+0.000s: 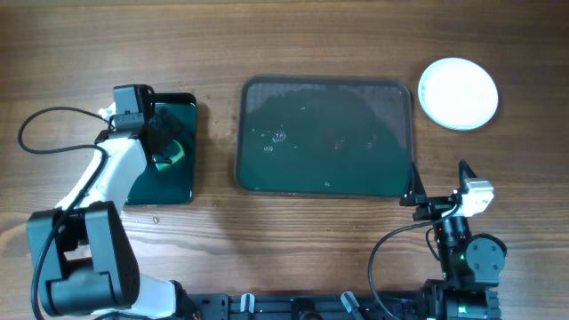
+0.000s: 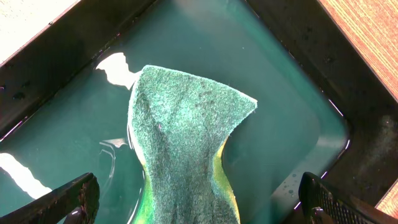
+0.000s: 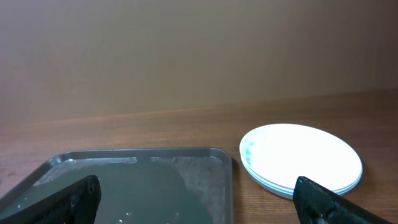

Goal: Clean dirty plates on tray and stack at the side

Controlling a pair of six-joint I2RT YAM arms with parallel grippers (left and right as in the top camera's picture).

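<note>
The plates (image 1: 458,93) are stacked on the wood at the far right, beside the tray; in the right wrist view the stack (image 3: 301,155) shows a faint green mark at its left rim. The tray (image 1: 327,82) holds no plates, only water drops and film; it also shows in the right wrist view (image 3: 227,174). My left gripper (image 1: 164,142) is open over the small black tray, its fingers (image 2: 199,205) wide on either side of the green sponge (image 2: 186,143) without touching it. My right gripper (image 1: 437,185) is open and empty (image 3: 196,202) by the tray's near right corner.
The small black tray (image 1: 191,142) at the left holds greenish water and the sponge (image 1: 169,156); its dark rim (image 2: 298,81) borders the wood. Both arm bases and cables sit along the near table edge.
</note>
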